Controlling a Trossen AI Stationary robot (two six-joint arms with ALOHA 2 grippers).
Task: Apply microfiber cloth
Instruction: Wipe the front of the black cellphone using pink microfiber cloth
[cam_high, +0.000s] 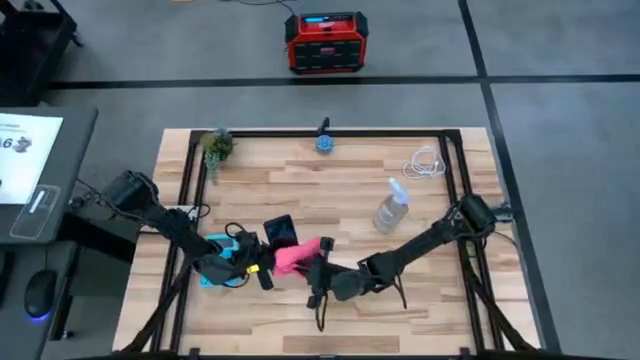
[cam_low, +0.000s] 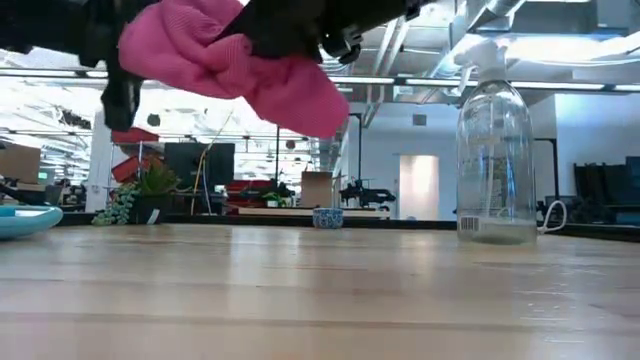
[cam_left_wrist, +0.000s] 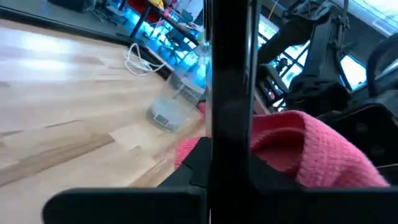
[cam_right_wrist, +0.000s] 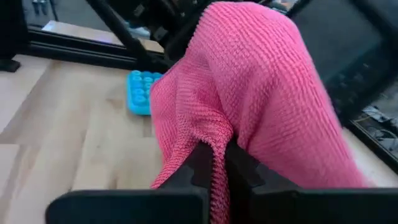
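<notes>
Low in the centre of the high view, the right gripper (cam_high: 318, 262) is pinching the pink cloth (cam_high: 291, 256), its jaws closed narrow on a fold of the fabric; the low view is showing the cloth (cam_low: 240, 62) hanging clear above the table (cam_low: 320, 290)

- Left gripper (cam_high: 262, 262): clamped narrow on the black phone (cam_high: 280, 231), which is standing edge-on in the left wrist view, just beside the cloth
- Step in hand, as judged: bringing the cloth against the phone's face; doing it well is calling for a flat patch of fabric pressed to the screen, gentle strokes, and the left arm bracing the phone against the push
- Blue bumpy tray (cam_high: 222, 263): lying at lower left under the left arm, near enough to be nudged
- Spray bottle (cam_high: 391, 208): standing upright right of centre, well apart
- White cable (cam_high: 425, 163): coiled at upper right
- Small plant (cam_high: 216, 146) and blue cup (cam_high: 325, 143): sitting along the far edge, out of the way
</notes>
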